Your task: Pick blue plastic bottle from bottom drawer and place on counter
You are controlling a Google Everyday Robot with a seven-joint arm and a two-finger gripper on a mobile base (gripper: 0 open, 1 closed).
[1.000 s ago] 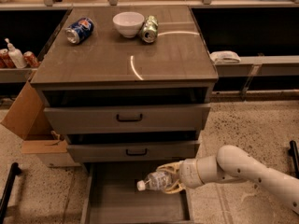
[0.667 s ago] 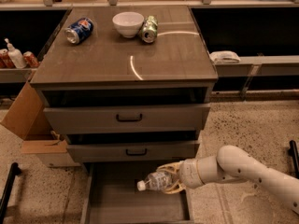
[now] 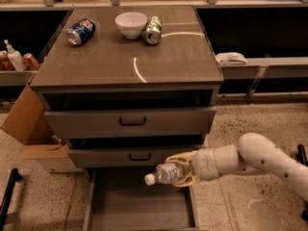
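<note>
At the bottom of the frame, the bottom drawer (image 3: 139,211) stands pulled out, its flat grey floor bare toward the front. Over its rear part, the blue plastic bottle (image 3: 168,173) lies level, its white cap (image 3: 149,179) pointing to the left of the frame. The hand (image 3: 172,171) comes in from the right and pinches the bottle's body, one yellowish finger above it and one below. The bottle is held clear of the drawer floor. Behind the hand, the white arm (image 3: 260,158) runs off toward the lower right over the speckled floor (image 3: 240,124).

Just above the bottle is the front of the middle drawer (image 3: 106,157), and above that the top drawer (image 3: 86,123); each has a dark handle and a dark gap over it. A cardboard box (image 3: 24,124) leans against the cabinet at the left.

Farther back, the glossy tabletop (image 3: 120,66) carries three things along its far edge: a blue soda can (image 3: 81,31) on its side at the upper left, a white bowl (image 3: 131,24) in the middle, and a green can (image 3: 153,30) on its side just right of the bowl. The bottle is well apart from the tabletop, down at drawer level.
</note>
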